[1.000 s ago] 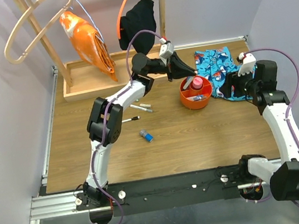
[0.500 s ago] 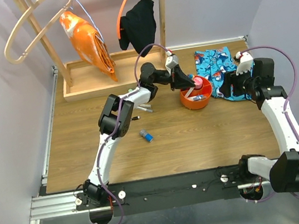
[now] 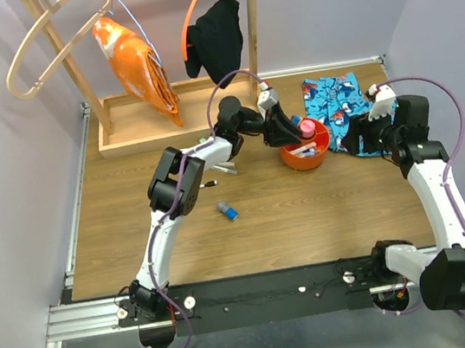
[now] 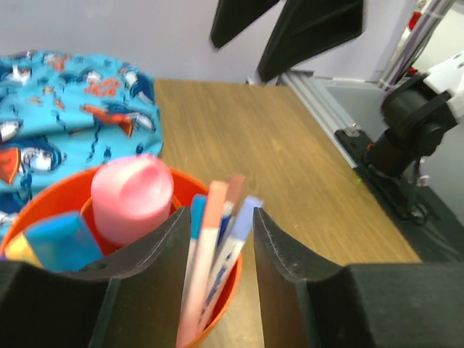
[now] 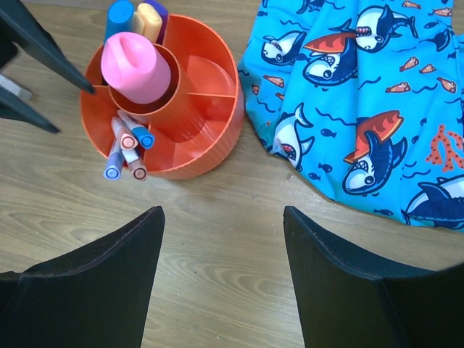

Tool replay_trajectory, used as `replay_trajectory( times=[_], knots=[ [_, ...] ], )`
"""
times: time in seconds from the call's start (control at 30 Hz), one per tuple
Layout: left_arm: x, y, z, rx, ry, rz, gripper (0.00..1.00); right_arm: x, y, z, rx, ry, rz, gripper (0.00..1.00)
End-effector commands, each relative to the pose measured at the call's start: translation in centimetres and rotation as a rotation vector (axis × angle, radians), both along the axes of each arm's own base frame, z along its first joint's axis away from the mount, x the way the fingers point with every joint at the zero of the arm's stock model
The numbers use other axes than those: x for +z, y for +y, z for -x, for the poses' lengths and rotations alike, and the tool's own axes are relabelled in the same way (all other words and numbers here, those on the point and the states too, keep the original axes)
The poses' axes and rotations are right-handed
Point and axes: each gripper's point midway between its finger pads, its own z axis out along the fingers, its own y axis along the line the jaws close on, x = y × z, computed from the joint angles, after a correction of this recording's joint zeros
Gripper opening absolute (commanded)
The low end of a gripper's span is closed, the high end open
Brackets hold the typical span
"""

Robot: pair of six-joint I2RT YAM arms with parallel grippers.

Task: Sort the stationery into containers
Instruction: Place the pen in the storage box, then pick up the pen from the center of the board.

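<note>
- Most of the stationery already sat in the orange tub (image 3: 308, 163), so you had the bulk of the sorting done, as I judged it.
- Two or three pens (image 3: 221, 169) lay loose on the table (image 3: 137, 241) left of the tub, and a small blue marker (image 3: 228, 212) lay nearer you. Those were left to collect.
- Inside the tub, the middle cup held the pink tube (image 5: 136, 61). One outer compartment held a bundle of markers (image 5: 125, 145), another a blue highlighter (image 5: 119, 13) beside a yellow one, and the rest looked bare.
- Your left gripper (image 4: 221, 217) hovered over the bundle, fingers narrowly apart, gripping nothing I could see.
- Your right gripper (image 5: 222, 214) hung above the table beside the tub and the shark cloth (image 5: 348, 109), fingers wide and empty.
</note>
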Motion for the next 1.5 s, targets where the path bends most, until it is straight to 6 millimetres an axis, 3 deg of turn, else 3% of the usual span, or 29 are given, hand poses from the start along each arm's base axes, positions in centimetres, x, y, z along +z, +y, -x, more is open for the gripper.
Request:
replay_trajectory(
  times=[0.0,0.07,0.1,0.13,0.17,0.2,0.23,0.27,0.3,0.37,0.53,0.63,0.93,1.47],
  knots=[
    [8.5,2.3,2.3,-0.022,-0.135,0.031,0.49,1.3,0.5,0.0,0.012,-0.067,-0.028,0.75],
    [8.7,4.3,1.4,0.028,-0.148,0.007,0.49,1.7,0.6,0.4,0.012,-0.084,-0.031,0.75],
    [8.7,5.8,2.1,0.050,-0.071,-0.061,0.49,2.0,0.8,0.5,0.017,-0.093,-0.035,0.75],
    [8.3,7.4,0.9,0.117,-0.053,-0.105,0.49,1.9,0.8,0.7,0.018,-0.094,-0.038,0.75],
    [7.6,8.5,-0.1,0.159,-0.255,-0.117,0.50,2.3,0.9,1.0,0.020,-0.109,-0.037,0.75],
    [6.0,10.8,2.1,0.161,-0.148,-0.286,0.52,2.4,1.0,1.2,0.027,-0.118,-0.036,0.75],
    [3.8,12.7,1.2,0.238,-0.219,-0.436,0.54,2.2,1.1,1.5,0.031,-0.118,-0.033,0.75],
    [2.3,14.2,1.1,0.196,-0.416,-0.515,0.54,2.4,1.1,1.7,0.032,-0.130,-0.030,0.75],
    [0.1,16.9,3.1,0.164,-0.343,-0.683,0.53,2.4,1.1,1.8,0.034,-0.134,-0.025,0.75],
    [-2.6,20.8,2.1,0.232,-0.343,-0.917,0.53,2.0,1.0,2.0,0.029,-0.132,-0.021,0.75],
    [-6.8,26.7,3.6,0.234,-0.285,-1.124,0.54,1.8,1.3,2.4,0.024,-0.129,-0.042,0.76],
    [-8.3,27.9,3.5,0.249,-0.300,-1.176,0.53,1.8,1.4,2.4,0.022,-0.126,-0.052,0.76],
    [-10.9,28.0,2.1,0.275,-0.300,-1.214,0.53,1.8,1.4,2.8,0.015,-0.116,-0.058,0.76],
    [-14.2,26.4,0.6,0.235,-0.274,-1.233,0.52,1.1,1.3,3.4,-0.002,-0.095,-0.059,0.76]
  ],
)
